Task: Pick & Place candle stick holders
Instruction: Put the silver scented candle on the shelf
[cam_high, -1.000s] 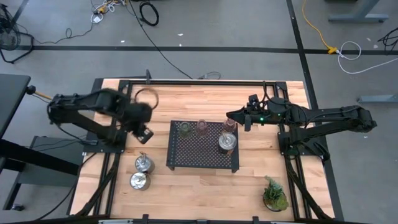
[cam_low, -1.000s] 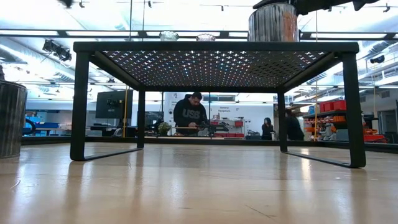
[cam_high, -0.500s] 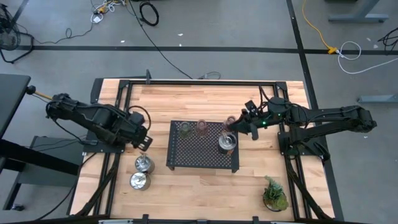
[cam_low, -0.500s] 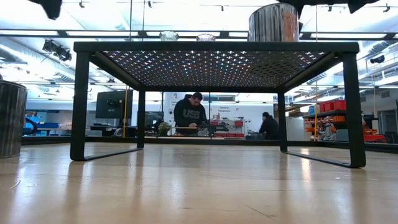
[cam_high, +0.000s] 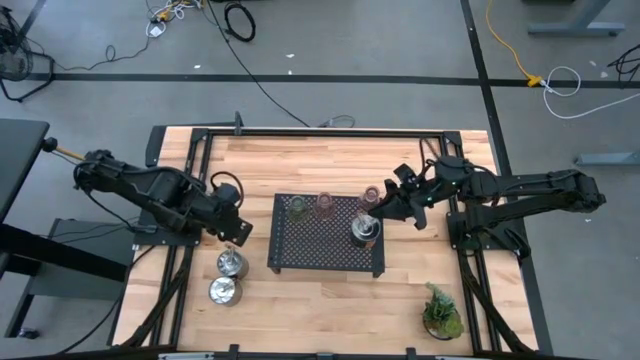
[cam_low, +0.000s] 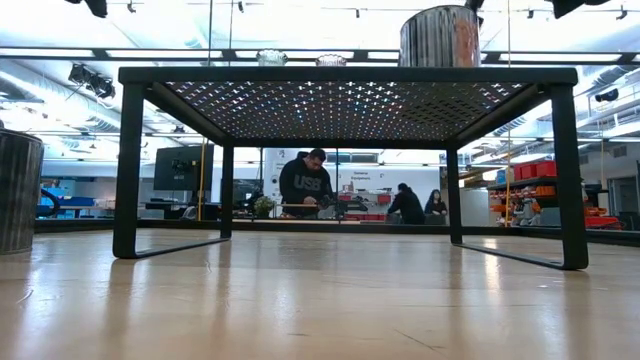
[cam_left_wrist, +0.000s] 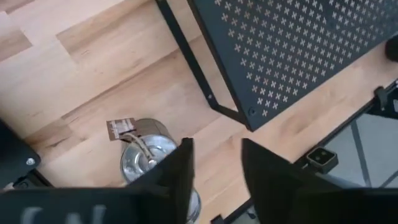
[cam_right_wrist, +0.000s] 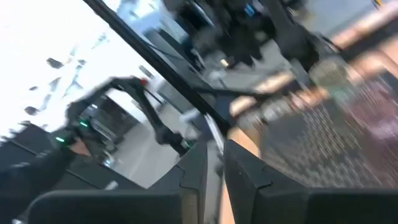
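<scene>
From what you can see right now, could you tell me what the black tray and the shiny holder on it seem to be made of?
The black perforated tray looks like matt painted metal, given its punched cross pattern and thin bent legs. The shiny silver round holder looks like polished metal, since it shows mirror-like glints.

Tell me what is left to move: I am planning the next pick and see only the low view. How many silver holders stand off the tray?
Observer: Two, both on the table left of the tray. In the high view they are the upper holder and the lower holder.
Operator: Where is the left tool?
Observer: The left tool is open, close by the upper holder and not touching it.
Operator: And the right tool?
Observer: The right tool is at the tray's right edge, beside the reddish cup.
</scene>
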